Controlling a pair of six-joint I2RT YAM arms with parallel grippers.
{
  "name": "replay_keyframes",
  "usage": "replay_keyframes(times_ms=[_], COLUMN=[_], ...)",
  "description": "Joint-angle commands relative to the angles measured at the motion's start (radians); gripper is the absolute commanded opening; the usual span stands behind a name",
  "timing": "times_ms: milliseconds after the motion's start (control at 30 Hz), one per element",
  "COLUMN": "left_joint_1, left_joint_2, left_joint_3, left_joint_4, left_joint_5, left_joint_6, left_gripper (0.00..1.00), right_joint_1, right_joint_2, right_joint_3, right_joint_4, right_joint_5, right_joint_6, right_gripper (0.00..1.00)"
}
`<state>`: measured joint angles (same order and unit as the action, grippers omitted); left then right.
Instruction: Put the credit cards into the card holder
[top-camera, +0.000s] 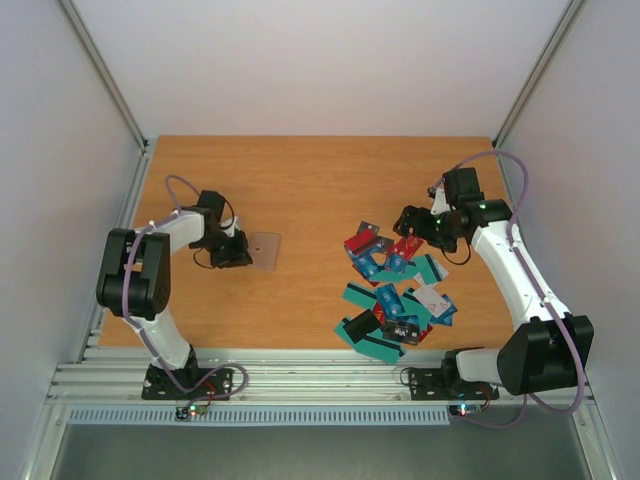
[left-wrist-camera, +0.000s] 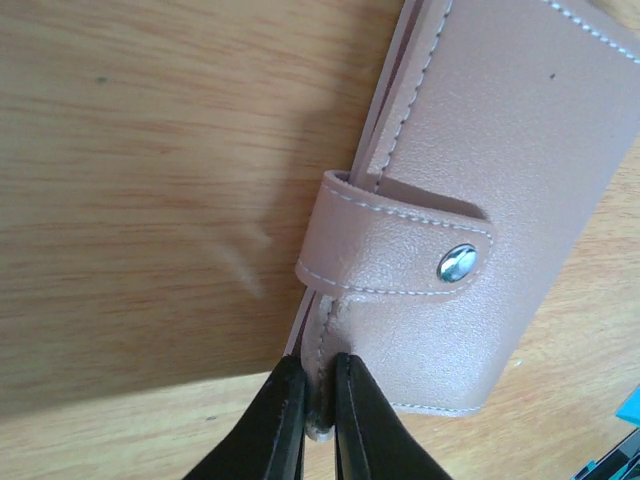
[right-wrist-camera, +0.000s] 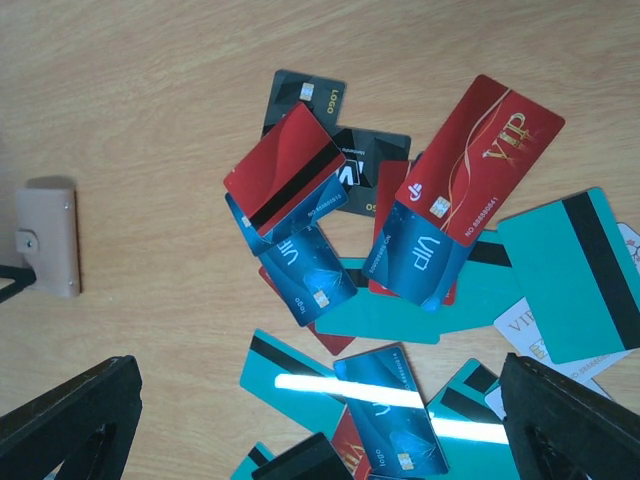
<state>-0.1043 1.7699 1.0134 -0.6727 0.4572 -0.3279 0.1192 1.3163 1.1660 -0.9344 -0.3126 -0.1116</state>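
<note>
The card holder (top-camera: 266, 247) is a tan leather sleeve with a snap strap, lying on the wooden table left of centre. In the left wrist view my left gripper (left-wrist-camera: 320, 400) is shut on the stitched near edge of the card holder (left-wrist-camera: 500, 150), with one finger on each side of it. The credit cards (top-camera: 395, 295) lie in a loose overlapping pile at the right: teal with black stripes, red, blue, black and white. My right gripper (top-camera: 410, 222) hangs open over the far end of the pile. Its fingers (right-wrist-camera: 70, 420) stand wide apart above the credit cards (right-wrist-camera: 400, 250), holding nothing.
The card holder (right-wrist-camera: 50, 235) shows at the left edge of the right wrist view, apart from the pile. Bare wood (top-camera: 310, 190) lies between holder and cards. Aluminium rails (top-camera: 320, 380) run along the near table edge, and white walls close in both sides.
</note>
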Motion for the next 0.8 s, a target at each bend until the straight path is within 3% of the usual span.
replay_keyframes(times_ms=[0, 200, 333, 767], left_joint_1=[-0.025, -0.086, -0.146, -0.286], left_joint_2=[-0.012, -0.066, -0.125, -0.268], left_joint_3=[0.006, 0.059, 0.080, 0.145], left_joint_4=[0.055, 0.032, 0.046, 0.218], left_joint_5=[0.021, 0.162, 0.213, 0.349], left_joint_6=[0.030, 0.126, 0.140, -0.137], left_gripper=[0.00, 0.00, 0.00, 0.00], right_joint_1=[0.007, 0.007, 0.008, 0.036], right_joint_2=[-0.003, -0.025, -0.030, -0.065], right_joint_3=[0.025, 0.021, 0.018, -0.089], right_joint_4=[-0.031, -0.038, -0.020, 0.287], right_joint_5=[-0.033, -0.157, -0.327, -0.595], right_joint_6=[-0.024, -0.065, -0.054, 0.244], right_gripper=[0.99, 0.98, 0.99, 0.99])
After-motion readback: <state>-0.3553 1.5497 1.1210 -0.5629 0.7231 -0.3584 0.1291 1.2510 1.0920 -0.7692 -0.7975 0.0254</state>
